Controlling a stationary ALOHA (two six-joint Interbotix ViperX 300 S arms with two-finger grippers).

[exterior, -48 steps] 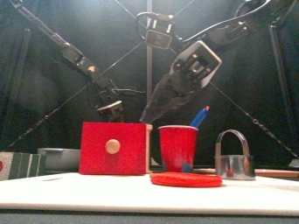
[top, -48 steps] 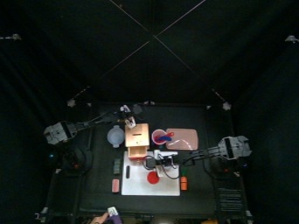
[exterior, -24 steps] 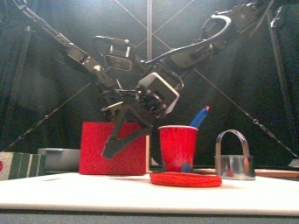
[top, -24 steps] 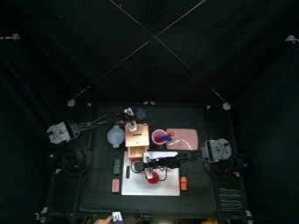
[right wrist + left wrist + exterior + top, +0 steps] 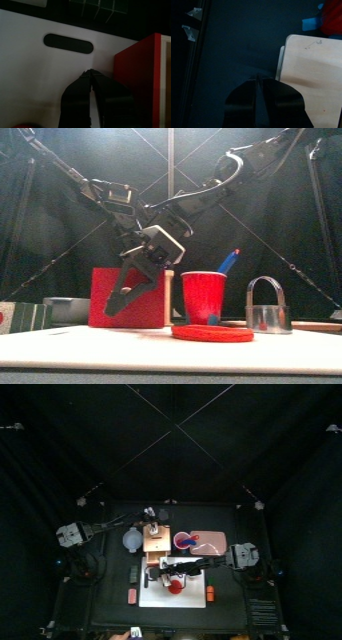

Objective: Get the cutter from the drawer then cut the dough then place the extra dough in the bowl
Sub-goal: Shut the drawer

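Cutter [image 5: 267, 306] already out, standing well right of wooden box [image 5: 158, 546]. Right gripper [image 5: 87, 73]: jaws closed at box's drawer front, likely pushing it shut. Left gripper [image 5: 258, 76]: jaws closed over box top. Next: grasp cutter handle.

Crowding the approach to the red drawer front [image 5: 158, 306] with the right gripper [image 5: 119, 305], jaws pressed together, hanging low over the white cutting board [image 5: 94, 350]. Narrowing the gap on that front's right with the red cup [image 5: 203, 296]. Taking up the board before the cup with the flat dough [image 5: 214, 333]. Closing off the board's right end with the cutter [image 5: 269, 306]. Flanking the box's left with the bowl [image 5: 131, 539]. Hovering at the wooden box [image 5: 314, 75] edge with the left gripper [image 5: 258, 76], jaws together, filling the room overhead.
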